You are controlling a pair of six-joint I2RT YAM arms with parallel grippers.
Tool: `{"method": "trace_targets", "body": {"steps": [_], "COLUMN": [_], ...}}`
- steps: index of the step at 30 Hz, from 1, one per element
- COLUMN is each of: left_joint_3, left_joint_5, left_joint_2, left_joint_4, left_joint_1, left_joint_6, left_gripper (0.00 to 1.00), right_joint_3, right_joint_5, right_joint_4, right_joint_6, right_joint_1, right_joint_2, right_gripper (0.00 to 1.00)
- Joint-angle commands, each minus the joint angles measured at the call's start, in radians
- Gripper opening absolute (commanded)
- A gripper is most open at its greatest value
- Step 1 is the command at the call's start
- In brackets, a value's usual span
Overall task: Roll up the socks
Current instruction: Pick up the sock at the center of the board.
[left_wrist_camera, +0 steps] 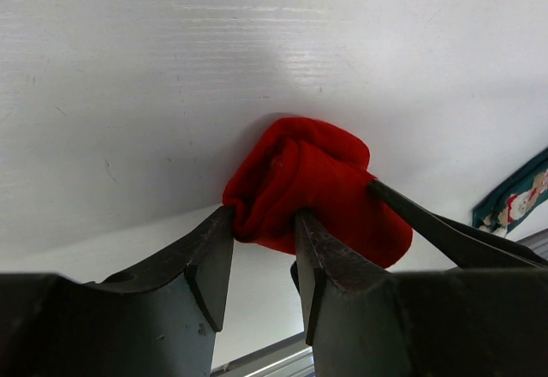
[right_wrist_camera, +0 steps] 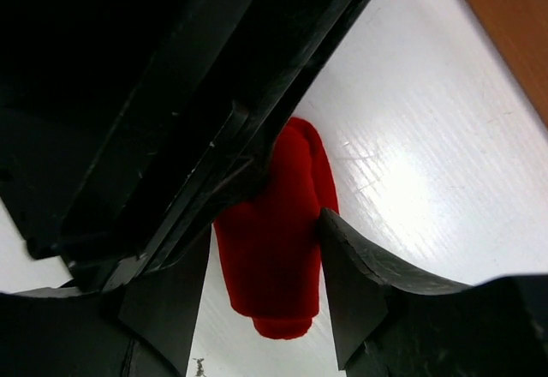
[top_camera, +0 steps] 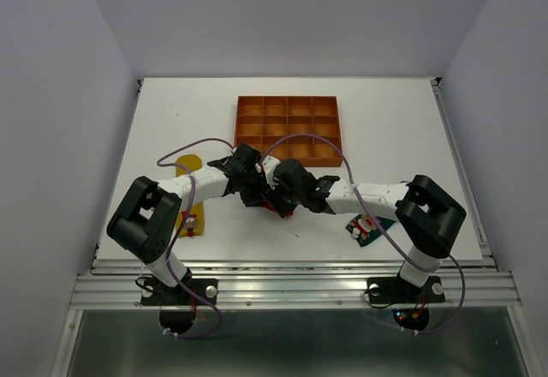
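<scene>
Red and rolled into a stubby bundle, the red sock [left_wrist_camera: 317, 180] lies on the white bench [top_camera: 385, 137] around its middle, just near of the orange-brown compartmented tray [top_camera: 287, 101] and apart from it. Both arms meet over it.

The left arm [top_camera: 201, 187] rises from its base at the near left corner, bends at a raised elbow and stretches right and slightly far, low over the surface. Its left claw [left_wrist_camera: 263, 223] pinches one end of the roll: one finger presses the outer edge of the fabric and the other digs into the bundle, with a fold of red caught between them.

The right arm [top_camera: 377, 195] mirrors it from the near right, elbow up and forearm reaching left. The right claw [right_wrist_camera: 265, 253] straddles the roll across its width, and both fingers stand on either side of the cloth, still closing on it. The two claws sit touching or nearly so, the body of the left one filling the upper left of the right wrist view.

The yellow sock [top_camera: 190, 166] lies flat at the left, partly hidden under the left arm. The teal-green sock [top_camera: 364, 227] lies flat at the near right, partly under the right arm.
</scene>
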Motion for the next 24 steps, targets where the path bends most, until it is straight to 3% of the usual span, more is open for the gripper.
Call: {"method": "trace_targets", "body": {"steps": [1,11,22,23,24], "left_joint_3": [0.006,0.001,0.009,0.011,0.014], "left_joint_5": [-0.039,-0.036,-0.019,-0.020,-0.025], "left_joint_2": [0.038,0.021,-0.002,-0.003,-0.008], "left_joint_4": [-0.067,-0.068,-0.075,-0.076,-0.082], "left_joint_1": [-0.013,-0.013,-0.013,-0.013,-0.013], "left_joint_6": [0.027,0.029,0.033,0.033,0.033], "left_gripper": [0.43,0.43,0.43,0.43,0.43], "right_joint_3": [-0.028,-0.017,-0.008,-0.011,-0.017], "right_joint_5": [0.032,0.107,0.162,0.165,0.161], "right_joint_4": [0.046,0.050,0.027,0.026,0.018], "right_joint_6": [-0.030,-0.007,0.002,0.002,0.033], "right_joint_1": [0.022,0.022,0.022,0.022,0.022], "right_joint_2": [0.042,0.108,0.180,0.177,0.172], "right_gripper": [0.58,0.57,0.41,0.39,0.30]}}
